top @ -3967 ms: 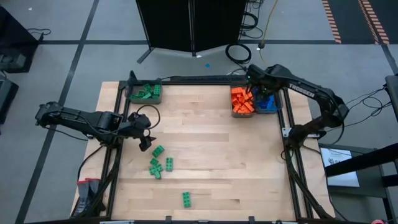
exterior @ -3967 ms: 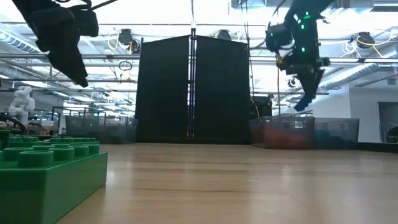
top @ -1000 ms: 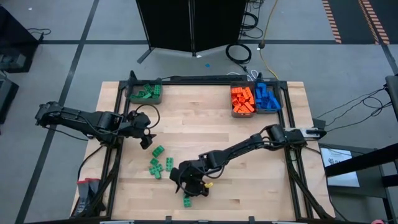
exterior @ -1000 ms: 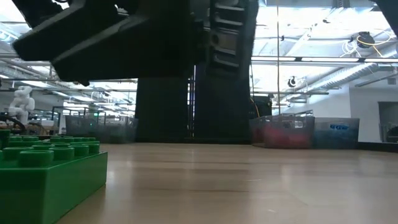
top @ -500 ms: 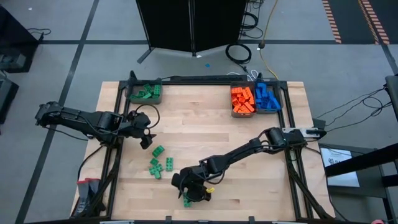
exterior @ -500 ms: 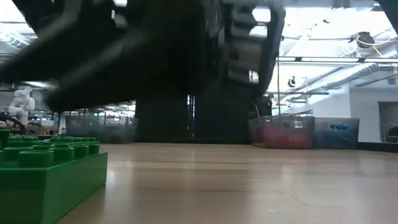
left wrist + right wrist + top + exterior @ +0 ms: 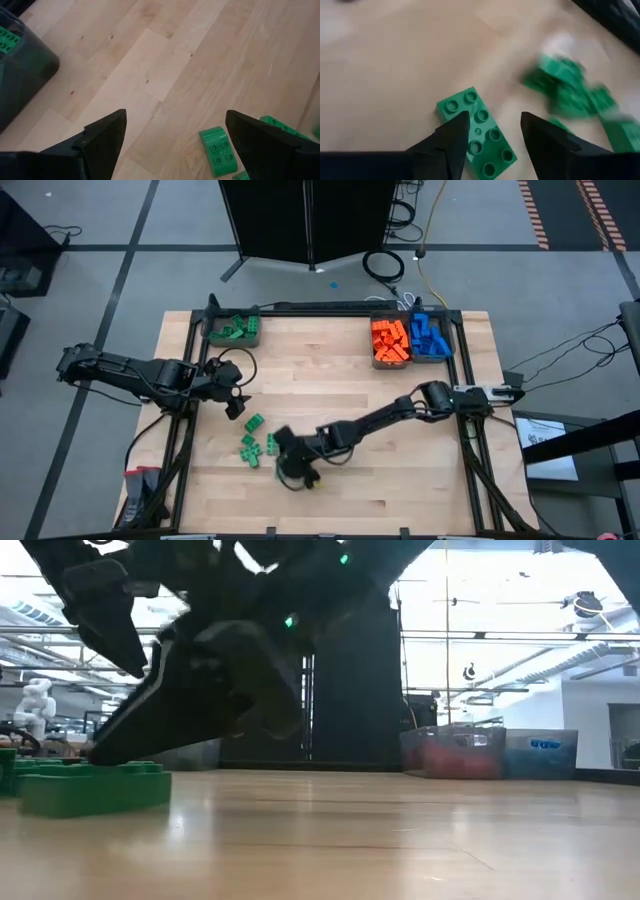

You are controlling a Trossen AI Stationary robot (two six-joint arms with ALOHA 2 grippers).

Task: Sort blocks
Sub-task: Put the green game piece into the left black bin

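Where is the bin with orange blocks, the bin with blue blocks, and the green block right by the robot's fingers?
orange bin (image 7: 390, 341), high view, on the orange blocks filling it.
blue bin (image 7: 430, 338), high view, on the blue blocks inside.
green block (image 7: 479, 131), right wrist view, on its studded top face.

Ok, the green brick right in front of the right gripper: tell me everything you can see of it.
The green brick is a flat, glossy plastic plate with two rows of round studs on top, eight in all. It lies studs-up on the wooden table, apart from the loose green bricks nearby. The right gripper is closed on it, one dark finger on each side. In the high view the arm hides it.
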